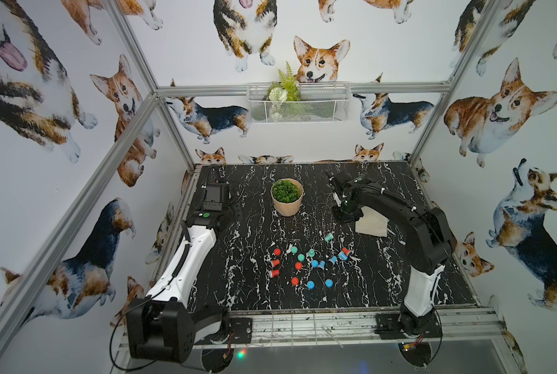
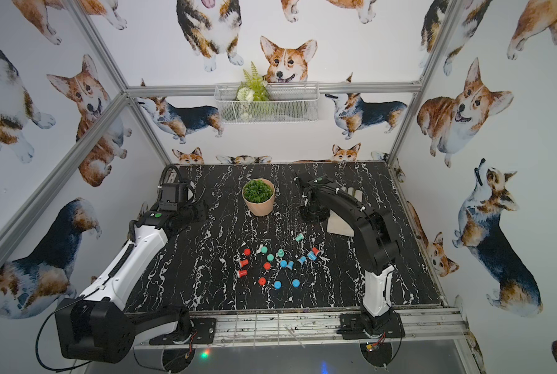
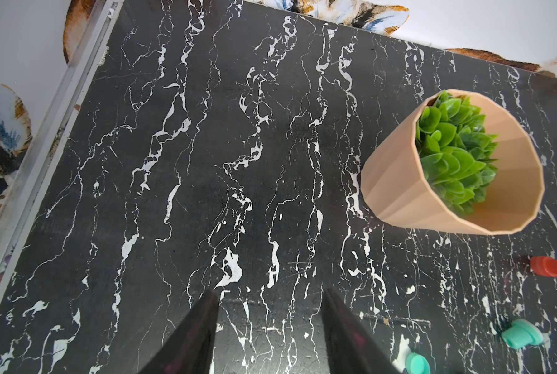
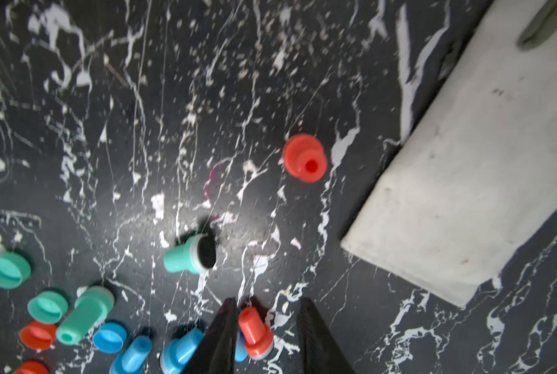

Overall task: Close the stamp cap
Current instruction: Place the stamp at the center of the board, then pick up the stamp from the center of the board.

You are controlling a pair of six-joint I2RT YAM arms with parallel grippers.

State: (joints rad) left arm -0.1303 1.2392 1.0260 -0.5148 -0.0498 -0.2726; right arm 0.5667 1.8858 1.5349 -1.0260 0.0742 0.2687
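Observation:
Small red, teal and blue stamps and loose caps lie scattered mid-table in both top views. A teal stamp [image 1: 328, 237] [image 4: 189, 254] lies on its side with its dark face bare. A red stamp [image 1: 346, 251] [image 4: 254, 330] lies against a blue one. Teal caps [image 4: 7, 270] and a blue cap [image 4: 108, 336] lie further off. A red piece [image 4: 304, 158] stands upright near the glove. My right gripper [image 4: 268, 301] hangs open high over the table, holding nothing. My left gripper [image 3: 270, 291] is open over bare table at the back left.
A tan pot with a green plant [image 1: 286, 197] [image 3: 452, 162] stands at the back centre, between the two arms. A white glove [image 1: 372, 223] [image 4: 465, 178] lies under the right arm. Metal frame posts and walls close in the black marble table [image 1: 238, 291].

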